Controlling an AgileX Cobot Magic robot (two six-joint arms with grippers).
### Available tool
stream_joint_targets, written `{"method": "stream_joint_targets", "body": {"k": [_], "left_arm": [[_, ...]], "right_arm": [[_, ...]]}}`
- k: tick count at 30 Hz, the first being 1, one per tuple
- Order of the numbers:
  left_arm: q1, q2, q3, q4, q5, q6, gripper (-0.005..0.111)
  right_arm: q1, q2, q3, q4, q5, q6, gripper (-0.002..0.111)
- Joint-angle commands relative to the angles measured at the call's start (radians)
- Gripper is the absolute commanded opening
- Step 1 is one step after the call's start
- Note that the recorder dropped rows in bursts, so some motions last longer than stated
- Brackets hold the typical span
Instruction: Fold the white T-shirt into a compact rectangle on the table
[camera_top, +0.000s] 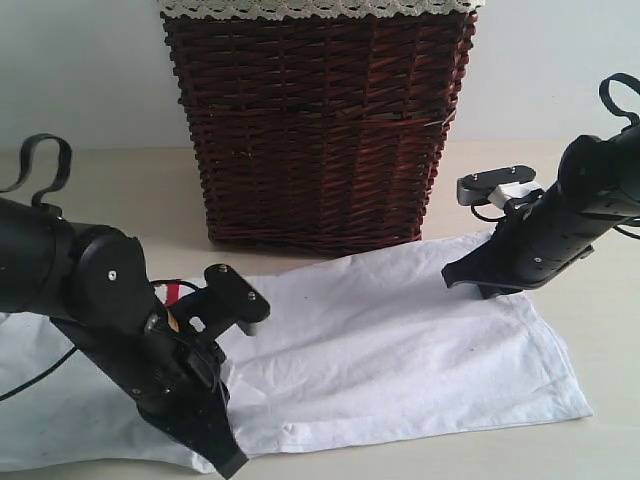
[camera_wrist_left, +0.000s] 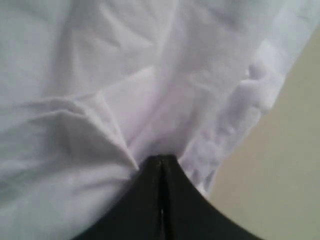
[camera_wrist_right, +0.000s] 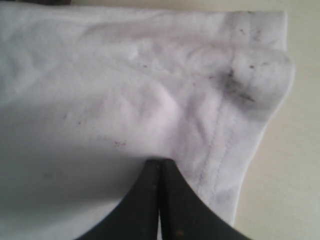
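Observation:
The white T-shirt (camera_top: 400, 340) lies spread lengthways on the table (camera_top: 600, 450), in front of the basket. My left gripper (camera_top: 226, 462) is low at the shirt's near left edge. In the left wrist view its jaws are shut, and creases in the cloth (camera_wrist_left: 100, 125) run into the left gripper's (camera_wrist_left: 161, 159) tips. My right gripper (camera_top: 478, 288) is down at the shirt's far right part. It (camera_wrist_right: 160, 162) is also shut, with the cloth meeting its tips just inside a stitched hem (camera_wrist_right: 220, 135). A corner of the shirt (camera_wrist_right: 250, 80) carries dark smudges.
A tall dark brown wicker basket (camera_top: 320, 130) with a lace-edged liner (camera_top: 300, 8) stands right behind the shirt in the middle. Bare table shows to the right of the shirt (camera_wrist_right: 295, 165) and along its near edge (camera_wrist_left: 280, 170).

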Motion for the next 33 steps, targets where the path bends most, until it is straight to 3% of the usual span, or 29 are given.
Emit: {"method": "stream_joint_targets", "body": {"k": [1, 8, 14, 19, 24, 29, 33], "left_arm": [[-0.004, -0.021, -0.026, 0.014, 0.026, 0.002, 0.0], [0.005, -0.164, -0.03, 0.072, 0.018, -0.04, 0.0], [0.036, -0.133, 0.029, 0.086, 0.006, -0.057, 0.0], [0.036, -0.095, 0.012, 0.316, 0.115, -0.198, 0.0], [0.043, -0.175, -0.034, 0.385, 0.133, -0.266, 0.0], [0.158, -0.287, -0.032, 0.385, 0.148, -0.315, 0.0], [0.327, -0.325, -0.032, 0.379, 0.22, -0.355, 0.0]], "right_arm": [[-0.007, 0.02, 0.01, -0.004, 0.033, -0.005, 0.0], [-0.007, 0.02, 0.01, -0.006, 0.035, -0.005, 0.0], [-0.007, 0.02, 0.01, -0.006, 0.045, -0.005, 0.0], [-0.007, 0.02, 0.01, -0.006, 0.049, -0.007, 0.0], [-0.007, 0.003, 0.01, 0.001, 0.055, -0.027, 0.0], [-0.007, -0.05, 0.01, 0.004, 0.053, -0.023, 0.0], [-0.007, -0.085, 0.01, 0.045, 0.061, -0.023, 0.007]]}}
